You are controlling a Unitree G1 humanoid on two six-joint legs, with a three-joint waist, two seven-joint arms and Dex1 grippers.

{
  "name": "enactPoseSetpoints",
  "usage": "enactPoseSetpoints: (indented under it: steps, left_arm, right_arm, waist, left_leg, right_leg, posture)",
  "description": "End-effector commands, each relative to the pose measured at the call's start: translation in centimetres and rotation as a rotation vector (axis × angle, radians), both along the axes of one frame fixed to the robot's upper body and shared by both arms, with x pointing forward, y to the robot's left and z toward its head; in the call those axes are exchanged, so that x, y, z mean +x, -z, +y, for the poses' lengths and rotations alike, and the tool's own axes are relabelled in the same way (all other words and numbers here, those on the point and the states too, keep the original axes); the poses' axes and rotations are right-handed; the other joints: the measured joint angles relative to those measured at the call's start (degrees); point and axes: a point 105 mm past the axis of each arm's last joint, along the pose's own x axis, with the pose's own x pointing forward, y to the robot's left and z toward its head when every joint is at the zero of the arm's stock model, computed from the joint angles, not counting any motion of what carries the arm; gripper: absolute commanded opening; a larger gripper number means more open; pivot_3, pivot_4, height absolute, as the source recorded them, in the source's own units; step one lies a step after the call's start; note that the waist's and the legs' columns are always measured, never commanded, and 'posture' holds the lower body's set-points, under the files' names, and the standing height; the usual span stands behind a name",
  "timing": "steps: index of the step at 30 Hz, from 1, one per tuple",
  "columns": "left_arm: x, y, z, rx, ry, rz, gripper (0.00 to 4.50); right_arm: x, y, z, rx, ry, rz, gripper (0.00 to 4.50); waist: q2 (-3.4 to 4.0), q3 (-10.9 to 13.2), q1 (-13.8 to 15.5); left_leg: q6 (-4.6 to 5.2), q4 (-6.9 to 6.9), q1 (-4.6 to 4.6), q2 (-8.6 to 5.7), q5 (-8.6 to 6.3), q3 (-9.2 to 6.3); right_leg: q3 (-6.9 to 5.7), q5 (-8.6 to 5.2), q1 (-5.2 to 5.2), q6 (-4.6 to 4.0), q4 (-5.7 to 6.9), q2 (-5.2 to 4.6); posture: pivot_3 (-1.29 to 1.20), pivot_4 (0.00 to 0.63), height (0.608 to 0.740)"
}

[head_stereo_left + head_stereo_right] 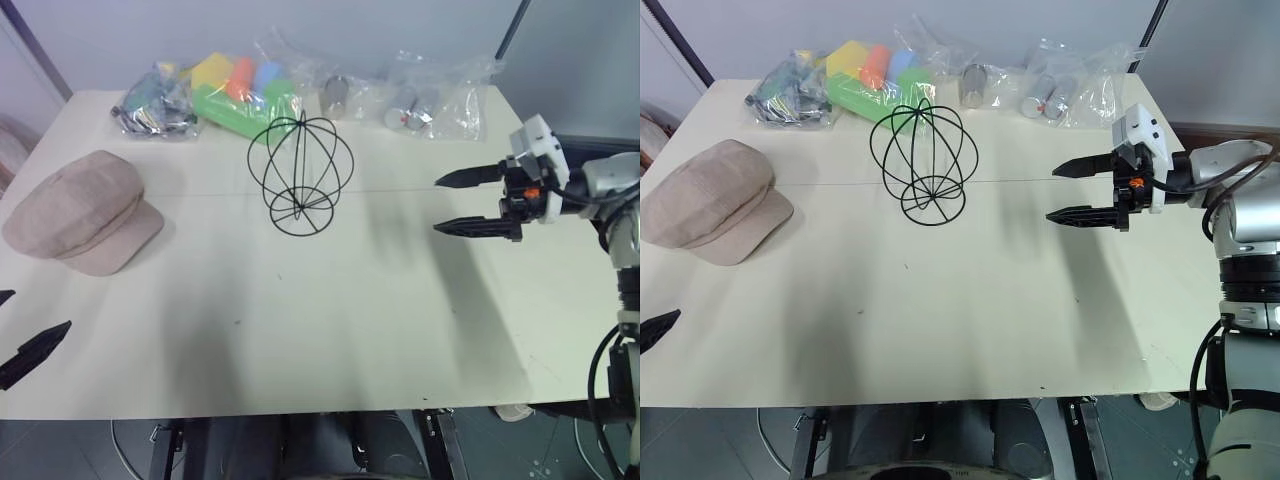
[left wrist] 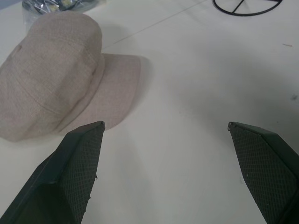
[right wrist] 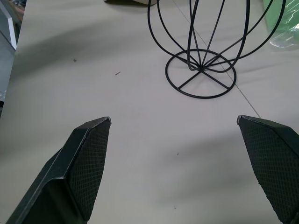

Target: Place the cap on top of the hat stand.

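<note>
The cap (image 1: 85, 210) on the left is soft woven cloth, matt, with visible seams. The stand (image 1: 300, 176) is thin black wire, slightly glossy. The table (image 1: 330, 320) is smooth, matt and cream. The far bags (image 1: 440, 95) are clear, crinkled, shiny plastic. The gripper fingers (image 3: 88, 158) are matt black with a fine dimpled texture.

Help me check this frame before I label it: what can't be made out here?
- Bagged items along the table's far edge: crinkled, glaring plastic hides what they are in the head views.
- Left gripper: cut off by the picture's edge in the head views.
- Cap: its underside is hidden, as it lies crown up.
- Hat stand: its top is cut off in the right wrist view.
</note>
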Motion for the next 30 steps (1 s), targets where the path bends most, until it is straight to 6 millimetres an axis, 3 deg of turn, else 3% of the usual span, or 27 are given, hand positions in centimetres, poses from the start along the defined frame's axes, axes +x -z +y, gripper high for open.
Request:
enactPoseSetpoints:
  steps: [1, 8, 14, 18, 21, 25, 30]
  left_arm:
    - [0.0, -0.7, 0.2, 0.030, -0.010, -0.021, 4.44]
    - [1.0, -0.5, 0.5, 0.104, -0.029, -0.032, 4.44]
    - [2.5, 0.3, -1.1, 0.235, 0.014, -0.032, 4.44]
    - [4.9, 0.9, -3.5, 0.472, 0.028, -0.051, 4.44]
    - [7.1, 1.7, -4.9, 0.645, 0.015, -0.096, 4.44]
    - [10.2, 2.7, -4.7, 0.778, -0.164, -0.182, 4.44]
    - [14.0, 4.6, -5.3, 0.822, -0.240, -0.193, 4.44]
  right_arm:
    - [-0.3, -0.8, 0.1, 0.002, -0.016, -0.039, 4.43]
    - [-0.2, -0.7, 0.2, -0.008, -0.012, -0.050, 4.43]
    - [-0.6, -1.0, 0.3, 0.014, -0.001, -0.019, 4.43]
    - [-1.4, -2.1, 1.0, 0.040, -0.026, -0.051, 4.43]
    - [-3.1, -3.4, 2.3, 0.098, -0.080, -0.033, 4.43]
    - [-6.0, -5.1, 4.2, 0.186, -0.171, 0.013, 4.43]
    - [-8.2, -6.3, 5.8, 0.232, -0.211, 0.011, 4.43]
  waist:
    - [0.00, 0.0, 0.0]
    - [0.00, 0.0, 0.0]
    - [-0.01, 0.0, 0.1]
    - [0.00, 0.0, 0.4]
    - [0.01, 0.0, 0.4]
    - [0.03, 0.0, 0.4]
    - [-0.05, -0.1, 0.5]
  left_leg:
    - [0.00, 0.00, 0.00, -0.01, 0.00, 0.00]
    - [0.00, 0.01, 0.02, -0.04, 0.00, 0.00]
    - [0.00, 0.02, 0.04, -0.04, 0.00, 0.00]
    - [0.00, 0.02, 0.05, -0.05, 0.00, -0.02]
    - [0.00, 0.05, 0.06, -0.08, 0.01, -0.05]
    - [0.01, 0.02, 0.07, -0.10, 0.01, -0.09]
    - [0.01, 0.06, 0.08, -0.05, 0.01, -0.16]
  right_leg:
    - [0.00, 0.00, 0.00, 0.00, 0.00, 0.00]
    - [0.00, 0.01, 0.02, 0.01, 0.02, 0.03]
    - [0.01, 0.02, 0.05, 0.03, 0.04, 0.05]
    - [0.00, 0.03, 0.06, 0.05, 0.04, 0.05]
    - [0.00, 0.11, 0.10, 0.20, 0.08, 0.05]
    - [0.00, 0.15, 0.10, 0.26, 0.12, 0.08]
    - [-0.02, 0.26, 0.09, 0.44, 0.22, 0.20]
  posture:
    - [0.00, 0.150, 0.740]
    - [0.00, 0.150, 0.740]
    - [0.00, 0.150, 0.740]
    - [0.00, 0.150, 0.740]
    - [0.00, 0.150, 0.740]
    - [0.00, 0.150, 0.740]
    - [0.00, 0.150, 0.740]
